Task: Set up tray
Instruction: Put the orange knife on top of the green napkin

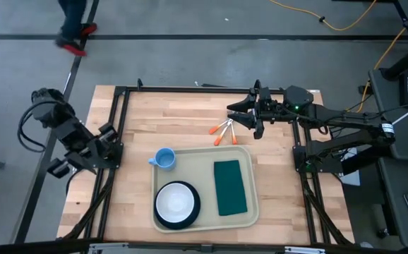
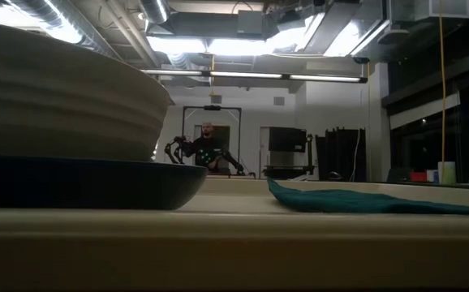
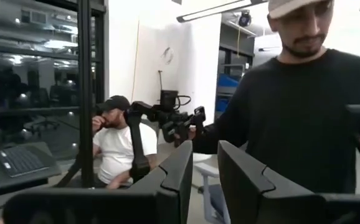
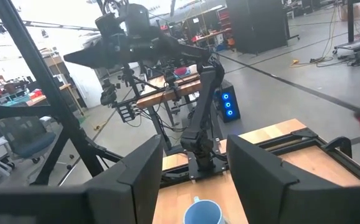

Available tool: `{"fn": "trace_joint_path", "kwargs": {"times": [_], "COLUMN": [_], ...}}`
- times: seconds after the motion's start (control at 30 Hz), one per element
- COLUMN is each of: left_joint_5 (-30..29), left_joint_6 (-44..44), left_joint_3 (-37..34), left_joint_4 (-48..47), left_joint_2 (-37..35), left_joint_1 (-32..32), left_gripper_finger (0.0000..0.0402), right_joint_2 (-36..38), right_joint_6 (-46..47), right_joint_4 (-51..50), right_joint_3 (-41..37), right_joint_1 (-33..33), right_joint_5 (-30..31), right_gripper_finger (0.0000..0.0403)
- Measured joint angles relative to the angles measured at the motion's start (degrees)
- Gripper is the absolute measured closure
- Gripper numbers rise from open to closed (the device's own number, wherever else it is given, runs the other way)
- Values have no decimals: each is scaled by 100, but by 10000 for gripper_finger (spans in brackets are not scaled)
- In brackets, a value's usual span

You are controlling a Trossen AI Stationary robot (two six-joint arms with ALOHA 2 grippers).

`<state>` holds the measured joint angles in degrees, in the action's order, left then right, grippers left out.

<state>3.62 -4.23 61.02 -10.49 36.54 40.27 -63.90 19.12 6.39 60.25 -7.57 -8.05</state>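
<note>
Your right gripper (image 1: 241, 116) hangs over the far part of the table, above the orange-handled cutlery (image 1: 224, 132), with its two dark fingers (image 4: 144, 167) standing apart and nothing between them. Your left gripper (image 1: 112, 139) is moving at the left edge of the table, beside the frame; its fingers (image 3: 179, 174) show a narrow gap and hold nothing.

You have the tray (image 1: 250, 162) lying flat on the near half of the table, between the arms. On it sit a dark plate (image 1: 193, 219) with a white bowl (image 1: 175, 200) at the near left, and a green napkin (image 1: 230, 186) at the right. A blue cup (image 1: 164, 159) stands at the tray's far left corner; from above you cannot tell whether it is on the rim or just off it.

Treat the tray as stiff and fairly light by itself, but loaded it will be heavier and top-heavy at the bowl end. Its plastic looks smooth, so expect things to slide if you tilt it. The low rim is your only real hold: pinch it at the middle of a long side, or take opposite sides with both grippers to keep it level. Better, leave it flat and bring things to it.

The bowl and plate are likely breakable, so avoid knocking them. The napkin is soft and will bunch if dragged. The cutlery looks thin and lies flat on wood; come straight down and grip across a handle.
</note>
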Motion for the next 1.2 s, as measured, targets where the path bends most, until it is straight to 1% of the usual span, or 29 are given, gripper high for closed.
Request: {"fn": "trace_joint_path", "kwargs": {"times": [0.07, 0.13, 0.2, 0.23, 0.33, 0.47, 0.63, 0.7, 0.8, 0.9, 0.97, 1.07, 1.2], "left_joint_5": [-20, -169, -475, -619, -819, -1320, -1574, -1565, -1573, -1786, -1939, -1894, -1897], "left_joint_6": [80, -11, -177, -244, -281, -264, -333, -462, -498, -509, -494, -433, -717], "left_joint_3": [-134, -410, -835, -1081, -1801, -2598, -3432, -3799, -4339, -4814, -5045, -5341, -5718], "left_joint_4": [-4, -18, 126, 340, 876, 1110, 1444, 1666, 2315, 2763, 2995, 3198, 3403], "left_joint_2": [-112, -316, -605, -750, -1192, -1686, -2100, -2211, -2345, -2433, -2466, -2471, -2468], "left_joint_1": [-1, -2, -2, -4, -4, -3, -4, -4, -4, -4, -5, -4, -4], "left_gripper_finger": [332, 332, 332, 332, 332, 332, 332, 334, 342, 353, 363, 375, 381], "right_joint_2": [0, 0, 1, 1, 0, 0, 0, 0, 0, 0, 0, 0, 0], "right_joint_6": [9, 17, 44, 74, 169, 179, 181, 175, 170, 168, 168, 170, 195], "right_joint_4": [2, 2, 4, 8, 9, 2, -25, -91, -193, -214, -214, -214, -214], "right_joint_3": [0, 0, 0, 0, 0, 0, 0, 0, 0, 0, 0, 0, 0], "right_joint_1": [0, 0, 0, 0, 0, 0, 0, 0, 0, -1, 0, -1, 0], "right_joint_5": [0, 0, -2, -2, -2, -2, -2, -2, -2, -2, -2, -2, -2], "right_gripper_finger": [219, 219, 219, 219, 219, 219, 219, 219, 219, 219, 219, 219, 219]}}
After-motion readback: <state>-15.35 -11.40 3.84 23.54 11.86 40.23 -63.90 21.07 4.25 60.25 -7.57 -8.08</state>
